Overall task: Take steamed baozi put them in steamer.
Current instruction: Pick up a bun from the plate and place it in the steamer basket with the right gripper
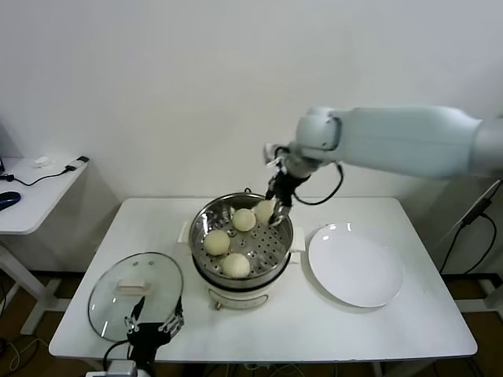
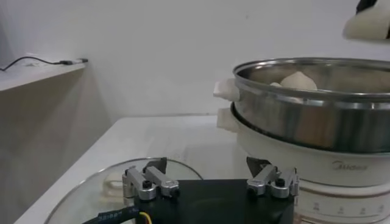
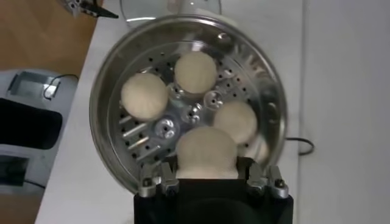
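A table (image 1: 330,330) held three things in a row: a lid (image 1: 135,294) at the left front, a steamer (image 1: 242,239) in the middle, a plate (image 1: 355,265) to its right. Three buns (image 1: 218,242) lay in the steamer; a fourth bun (image 1: 265,210) sat in the right gripper (image 1: 277,207) above its back rim. The left gripper (image 1: 155,323) hung over the lid's near edge
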